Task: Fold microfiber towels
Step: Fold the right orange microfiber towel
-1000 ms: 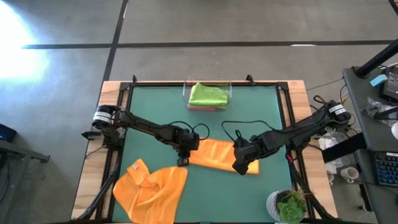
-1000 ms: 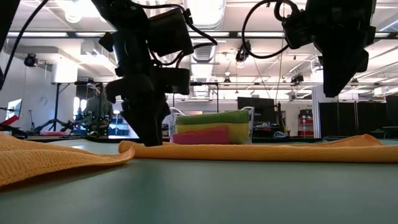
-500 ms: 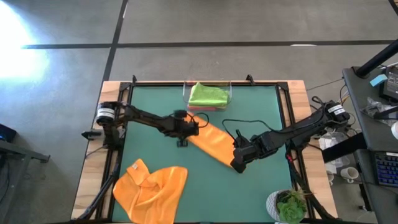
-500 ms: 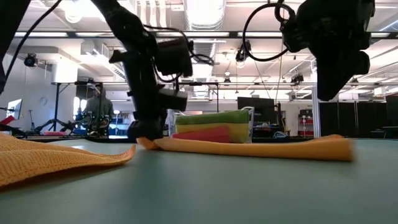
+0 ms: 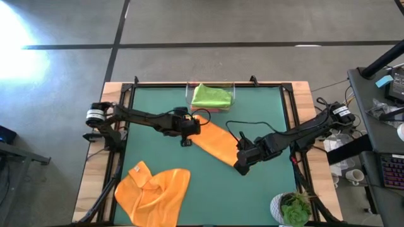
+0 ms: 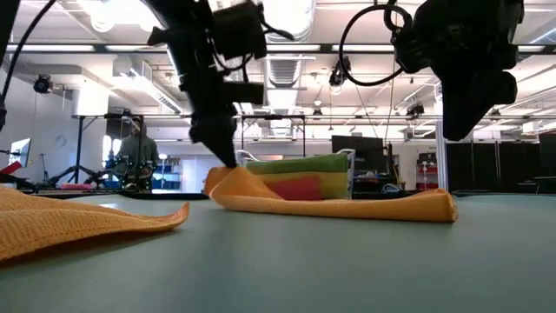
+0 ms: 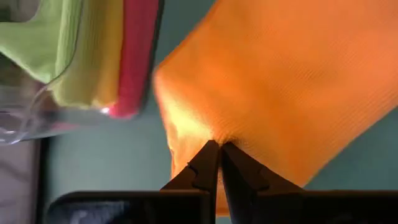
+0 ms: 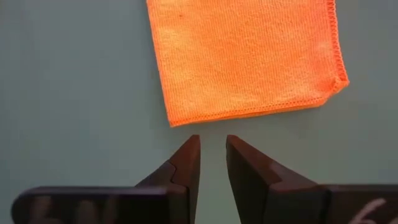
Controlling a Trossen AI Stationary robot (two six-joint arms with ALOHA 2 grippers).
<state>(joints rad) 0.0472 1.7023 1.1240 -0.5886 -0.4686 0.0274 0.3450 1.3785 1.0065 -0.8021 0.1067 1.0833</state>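
A folded orange microfiber towel (image 5: 214, 144) lies slantwise in the middle of the green table. My left gripper (image 5: 187, 131) is shut on its far left end. My right gripper (image 8: 211, 142) hangs open above the table just off the towel's near right end (image 8: 249, 109), with nothing between its fingers. A second orange towel (image 5: 151, 192) lies crumpled at the near left. Green, yellow and pink towels (image 6: 295, 178) are stacked in the clear tray at the far edge. My left gripper pinches the folded towel's far left end (image 7: 214, 132) between its two fingertips, on the bunched cloth beside a fold. The fingers slant down from the table's left. That end (image 6: 224, 178) is raised off the table. The towel slopes down slack, and its near right end (image 6: 434, 207) rests on the table.
The clear tray (image 5: 188, 96) stands at the middle of the far edge, close behind the lifted end. A potted plant (image 5: 292, 209) sits at the near right corner. Bare green mat (image 5: 265, 120) lies on the right and the near middle.
My left gripper has gone toward the far edge and up, taking the folded towel's left end with it. That end is now lifted off the table. The towel has swung from lying left to right into a slant, and its right end has stayed on the table.
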